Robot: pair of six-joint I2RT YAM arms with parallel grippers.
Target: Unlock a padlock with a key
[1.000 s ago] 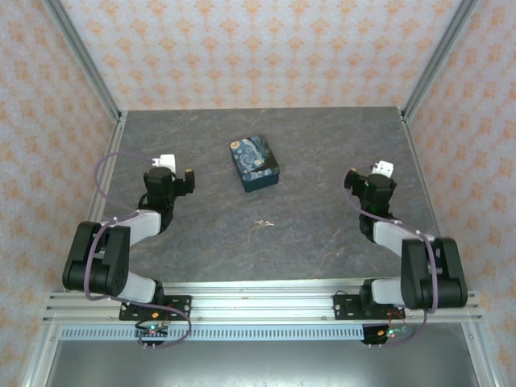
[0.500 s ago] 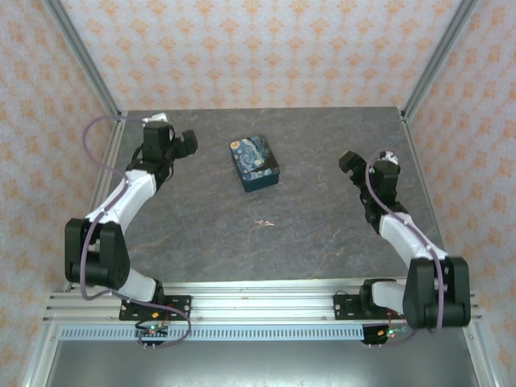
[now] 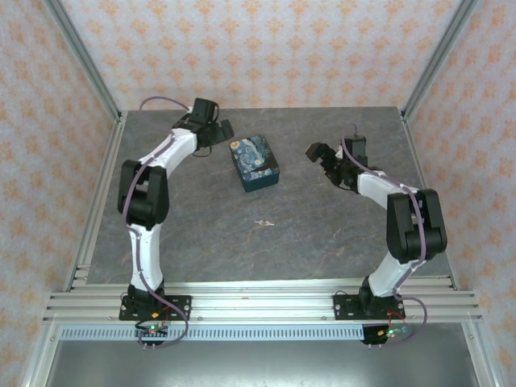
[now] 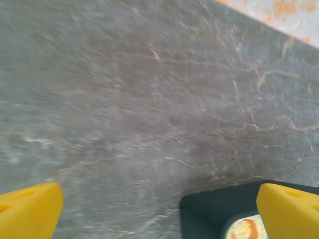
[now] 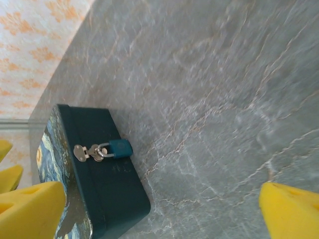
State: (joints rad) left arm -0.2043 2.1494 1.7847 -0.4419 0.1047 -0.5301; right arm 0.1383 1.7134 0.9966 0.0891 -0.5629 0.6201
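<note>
The tiny blue padlock (image 5: 119,148) hangs by its metal shackle from the silver hasp (image 5: 84,152) on the side of the dark-blue swirl-patterned box (image 3: 254,163); the right wrist view faces that side. The key (image 3: 263,223), small and pale on its ring, lies on the table in front of the box, apart from both arms. My left gripper (image 3: 216,131) hovers open at the box's far left corner, whose dark edge (image 4: 219,209) sits between the yellow fingertips (image 4: 30,211). My right gripper (image 3: 321,163) is open to the right of the box, with nothing between its fingers (image 5: 291,209).
The grey stone-patterned table (image 3: 339,234) is bounded by patterned walls and metal frame posts (image 3: 85,68) at the back corners. Bare tabletop lies around the key and between the box and the right gripper.
Both arms have stretched out from their folded poses near the table's sides: the left to the box's far left corner, the right to the box's right side. Both grippers stayed open.
</note>
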